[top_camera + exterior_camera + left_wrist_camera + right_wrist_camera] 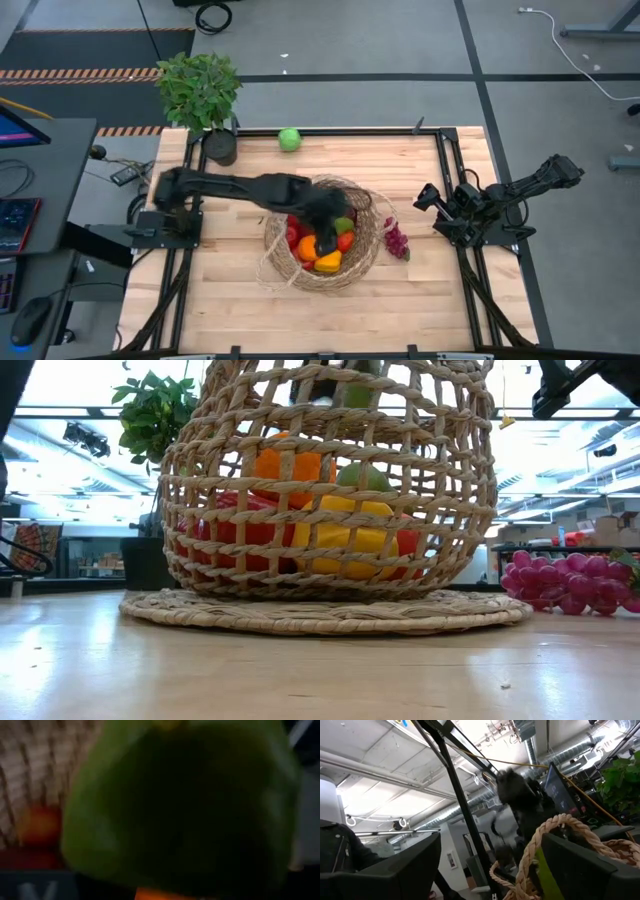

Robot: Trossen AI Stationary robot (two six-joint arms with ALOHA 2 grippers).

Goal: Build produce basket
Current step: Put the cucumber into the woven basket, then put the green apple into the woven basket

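The tan wicker basket [368, 248] [440, 510] stands mid-table on a flat woven mat [320, 612]. Red, orange and yellow produce [330, 262] [340, 535] lies inside it. My left gripper [325, 237] reaches into the basket from the left side, slanting down, and is shut on a green piece of produce [345, 224] [180, 810] [360, 396], which fills the left wrist view. A purple grape bunch [397, 241] [570, 582] lies on the table right of the basket. A green round fruit [290, 139] rests near the far edge. My right gripper [430, 198] [485, 880] waits open at the right edge. My left gripper holds the green piece [180, 810] above the other produce in the basket. The piece covers the wrist view and the gripper covers it from above, so the fingers, and the part they are on, do not show.
A potted leafy plant [200, 88] stands at the table's far left corner. Bare wood [300, 310] lies near the front edge. The basket's rope rim [555, 827] shows in the right wrist view.
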